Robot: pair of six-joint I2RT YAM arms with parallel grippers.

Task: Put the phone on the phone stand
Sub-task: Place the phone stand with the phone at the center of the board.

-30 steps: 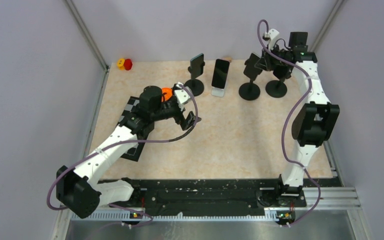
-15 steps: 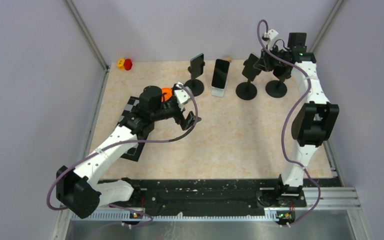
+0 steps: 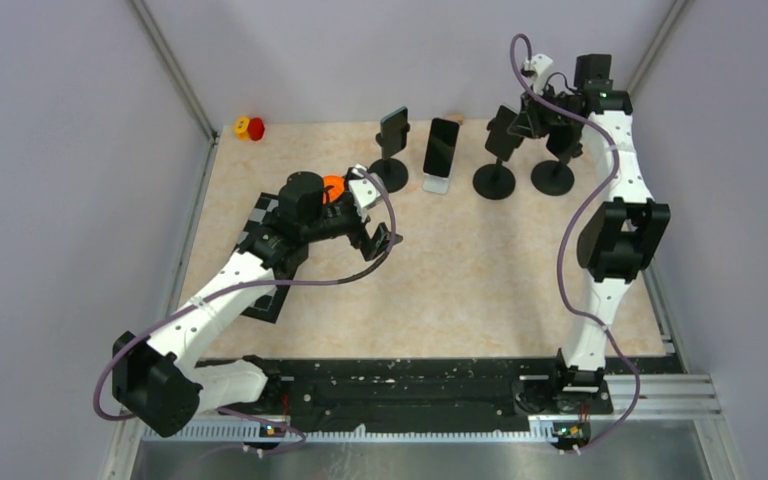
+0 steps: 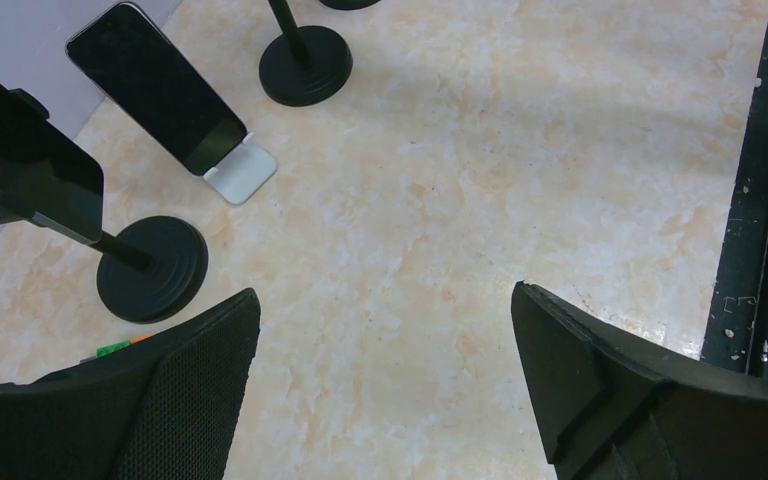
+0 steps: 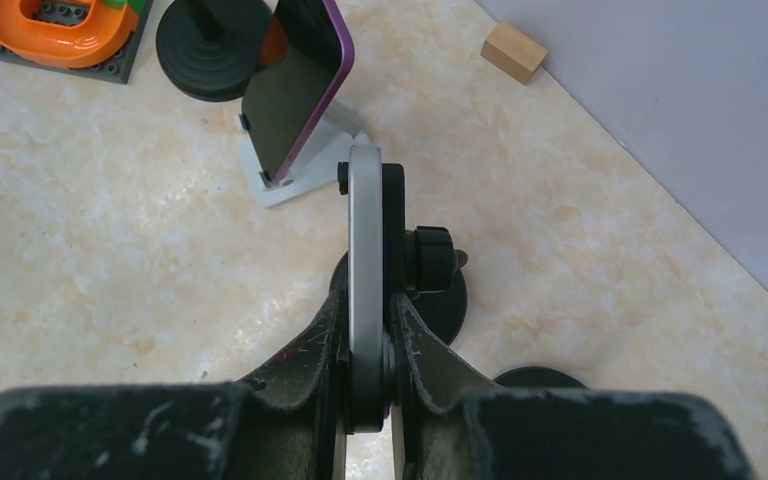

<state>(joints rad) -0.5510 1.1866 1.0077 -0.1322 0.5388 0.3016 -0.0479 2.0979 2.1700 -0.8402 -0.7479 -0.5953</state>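
My right gripper [image 5: 365, 330] is shut on a grey-edged phone [image 5: 365, 240], seen edge-on between the fingers. The phone stands upright against the clamp head [image 5: 428, 262] of a black phone stand, whose round base [image 5: 452, 305] rests on the table below. From above, the same phone [image 3: 505, 131] and stand base [image 3: 494, 181] sit at the back right, under my right gripper [image 3: 522, 124]. My left gripper [image 4: 385, 320] hangs open over bare table, holding nothing; from above the left gripper [image 3: 380, 240] is left of centre.
A dark phone [image 3: 441, 146] leans on a white stand [image 3: 436, 184]. Left of it, another phone [image 3: 394, 129] sits on a black stand [image 3: 389, 174]. A further black stand [image 3: 552, 177] is at the far right. A wooden block [image 5: 513, 51], an orange toy [image 3: 333, 185] and red-yellow pieces [image 3: 250, 127] lie nearby.
The right arm has drawn back a little, and the phone with its black stand has shifted slightly left. The left arm has not moved.
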